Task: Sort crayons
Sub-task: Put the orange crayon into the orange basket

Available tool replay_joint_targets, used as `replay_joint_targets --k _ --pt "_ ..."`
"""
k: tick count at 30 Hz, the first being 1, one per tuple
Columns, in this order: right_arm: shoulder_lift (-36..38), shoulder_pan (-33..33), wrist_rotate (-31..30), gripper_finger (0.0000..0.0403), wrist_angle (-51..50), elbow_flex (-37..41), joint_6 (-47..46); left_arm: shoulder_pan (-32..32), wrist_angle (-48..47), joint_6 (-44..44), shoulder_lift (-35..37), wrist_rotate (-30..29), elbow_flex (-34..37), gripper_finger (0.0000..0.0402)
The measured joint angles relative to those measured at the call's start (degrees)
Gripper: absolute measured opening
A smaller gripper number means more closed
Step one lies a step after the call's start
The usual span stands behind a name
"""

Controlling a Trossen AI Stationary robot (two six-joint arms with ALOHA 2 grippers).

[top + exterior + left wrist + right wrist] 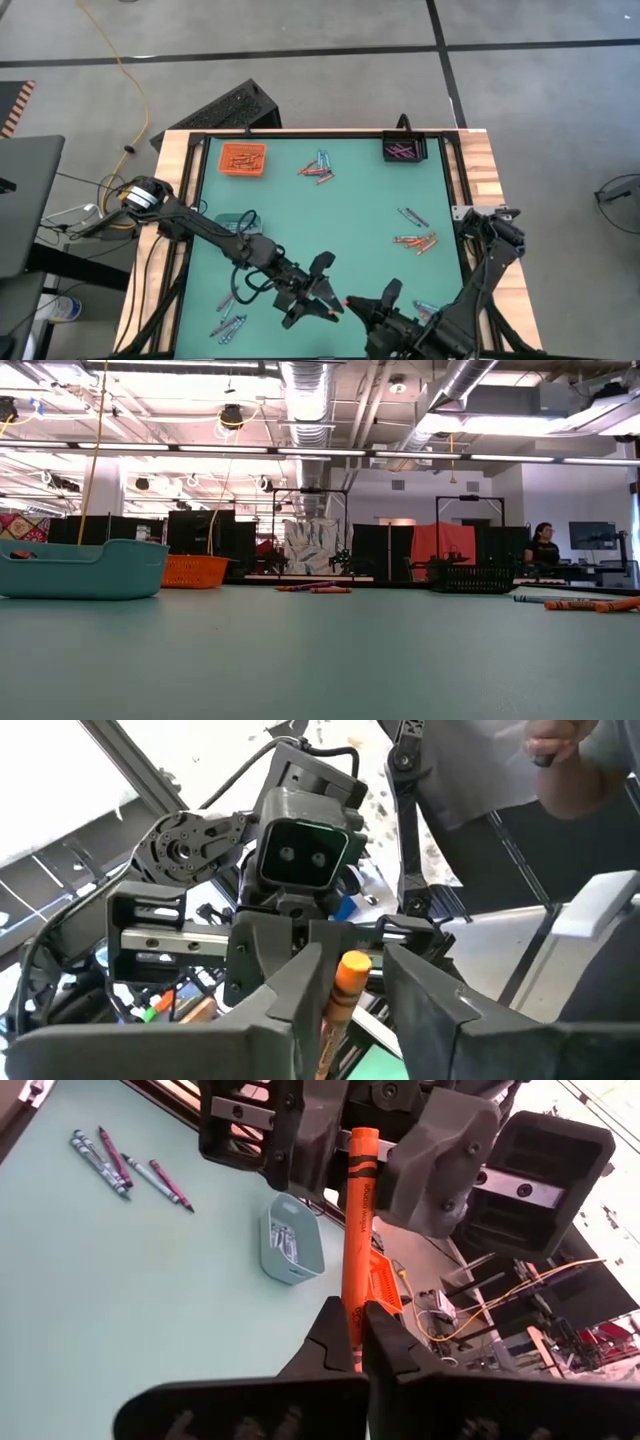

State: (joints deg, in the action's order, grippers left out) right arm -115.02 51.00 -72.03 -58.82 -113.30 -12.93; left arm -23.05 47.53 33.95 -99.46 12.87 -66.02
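Above the desk's [300, 215] near edge, the right gripper [358, 1342] pinches an orange crayon [358, 1230] while the left gripper [350, 990] narrows around its other end; other crayons [416, 240] lie scattered.

Orange crayon [347, 995]: lower end hidden between fingers. Teal tray [80, 568]: cut off at frame edge.
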Motion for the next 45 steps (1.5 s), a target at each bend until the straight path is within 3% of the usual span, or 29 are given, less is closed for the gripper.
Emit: replay_joint_targets --k 8,16,21,26,30,33,37,42,45 --pt "1.22 -0.65 1.43 0.0001 3.51 0.0 1.36 -0.71 0.13 7.4 0.06 -3.85 -0.1 0.0016" --pt "2.51 -0.54 2.27 0.0011 4.38 0.0 0.83 -1.31 -0.02 10.7 0.13 -5.67 -0.13 0.0014" --pt "2.54 -1.2 2.25 0.0074 2.58 0.02 -0.38 -1.27 -0.99 10.67 0.13 -5.85 -0.13 0.0009" --pt "2.58 -2.68 1.75 0.0183 -6.53 0.02 -8.93 -0.25 -5.61 11.88 0.35 -9.32 -0.11 0.0009" --pt "2.72 -3.96 1.46 0.0254 -22.8 0.02 -26.62 1.67 -16.37 13.38 2.46 -17.56 0.02 0.0009" --pt "2.93 -4.41 4.1 0.0269 -30.97 1.65 -40.49 4.47 -26.83 13.59 5.4 -23.89 0.13 0.0008" --pt "3.47 -3.93 6.68 0.0266 -29.54 7.11 -41.31 11.54 -42.77 11.08 10.22 -30.18 0.03 0.0008" --pt "3.6 -3.82 9.46 0.0257 -30.78 14.99 -49.71 23.97 -60.07 7.72 14.44 -31.11 0.11 0.0008" --pt "3.58 -3.9 10.76 0.0255 -30.45 19.09 -54.03 32.0 -65.38 6.93 15.77 -28.16 0.02 0.0008"
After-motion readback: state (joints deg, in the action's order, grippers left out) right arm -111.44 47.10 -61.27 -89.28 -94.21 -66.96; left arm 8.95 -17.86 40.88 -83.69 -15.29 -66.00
